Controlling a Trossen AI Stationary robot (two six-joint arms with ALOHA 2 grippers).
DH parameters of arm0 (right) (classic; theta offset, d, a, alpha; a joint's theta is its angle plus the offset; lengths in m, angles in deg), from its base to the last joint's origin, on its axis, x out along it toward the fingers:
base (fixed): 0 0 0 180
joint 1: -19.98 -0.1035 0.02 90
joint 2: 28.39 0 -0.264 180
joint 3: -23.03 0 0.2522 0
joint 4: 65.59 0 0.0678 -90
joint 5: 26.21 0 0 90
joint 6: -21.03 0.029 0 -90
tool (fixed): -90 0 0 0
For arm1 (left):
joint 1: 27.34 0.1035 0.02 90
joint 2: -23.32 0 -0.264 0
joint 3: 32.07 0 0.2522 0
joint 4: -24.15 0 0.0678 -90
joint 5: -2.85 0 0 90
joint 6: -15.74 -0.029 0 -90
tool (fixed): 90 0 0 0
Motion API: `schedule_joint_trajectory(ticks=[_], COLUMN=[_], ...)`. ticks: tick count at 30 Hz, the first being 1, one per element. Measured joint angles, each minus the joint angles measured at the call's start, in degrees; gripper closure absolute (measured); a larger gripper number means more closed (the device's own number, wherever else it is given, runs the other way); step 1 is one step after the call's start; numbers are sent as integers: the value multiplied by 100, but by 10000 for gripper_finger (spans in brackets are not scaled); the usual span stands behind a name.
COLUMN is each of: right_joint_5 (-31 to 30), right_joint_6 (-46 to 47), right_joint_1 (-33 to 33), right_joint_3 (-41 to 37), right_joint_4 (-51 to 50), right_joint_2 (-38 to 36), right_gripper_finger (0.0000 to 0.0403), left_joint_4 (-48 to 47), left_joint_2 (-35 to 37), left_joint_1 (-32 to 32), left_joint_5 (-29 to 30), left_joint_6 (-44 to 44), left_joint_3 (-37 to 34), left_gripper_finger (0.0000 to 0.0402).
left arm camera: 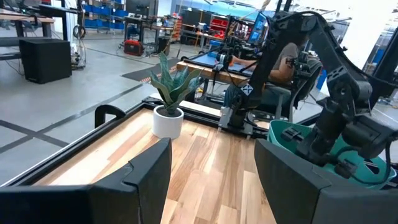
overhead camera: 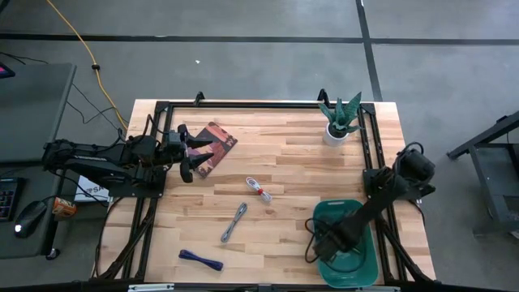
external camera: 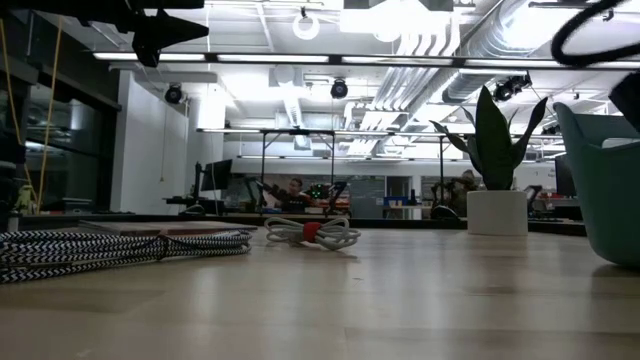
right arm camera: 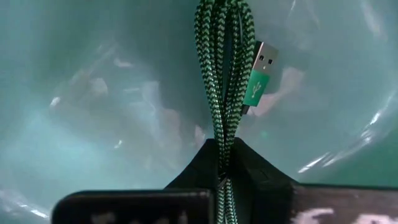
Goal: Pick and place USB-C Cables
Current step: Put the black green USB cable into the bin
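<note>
Only the right wrist view showed what the right gripper (right arm camera: 225, 163) held: its fingers were clamped together on the green cable (right arm camera: 222, 81), a braided loop with a green-sleeved metal plug beside it, hanging inside the teal bin (right arm camera: 93, 93) with the bin's glossy wall all around. From above, the same gripper (overhead camera: 331, 243) reached down into the bin (overhead camera: 366, 264) at the table's front right, but the cable itself was hidden there by the arm. The high view alone laid out the other three cables on the table (overhead camera: 292, 154): the white-red cable (overhead camera: 259, 190) near the middle, the grey cable (overhead camera: 233, 222) just in front of it, and the blue cable (overhead camera: 200, 259) near the front edge, all well apart from the bin. The low view showed the grey cable (external camera: 120, 247) close and large, the white-red cable (external camera: 311, 233) behind it, the plant (external camera: 497, 170) and the bin's side (external camera: 610, 190). The left gripper (overhead camera: 188, 156) hovered at the table's left beside the booklet (overhead camera: 214, 144); its wrist view showed its fingers (left arm camera: 134, 183) spread apart with nothing between them, facing the plant (left arm camera: 169, 99) and the right arm
</note>
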Motion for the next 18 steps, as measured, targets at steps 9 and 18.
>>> schedule_joint_trajectory(ticks=[9,18], right_joint_5=[22,-13], right_joint_6=[-29,-29], right_joint_1=[0,0], right_joint_3=[0,-5], right_joint_4=[105,241], right_joint_2=[125,125], right_gripper_finger=[399,383], left_joint_4=[0,7], left_joint_2=[2,2], left_joint_1=[-1,0], left_joint_5=[2,24], left_joint_6=[-4,-4], left_joint_3=[0,0], left_gripper_finger=[191,191])
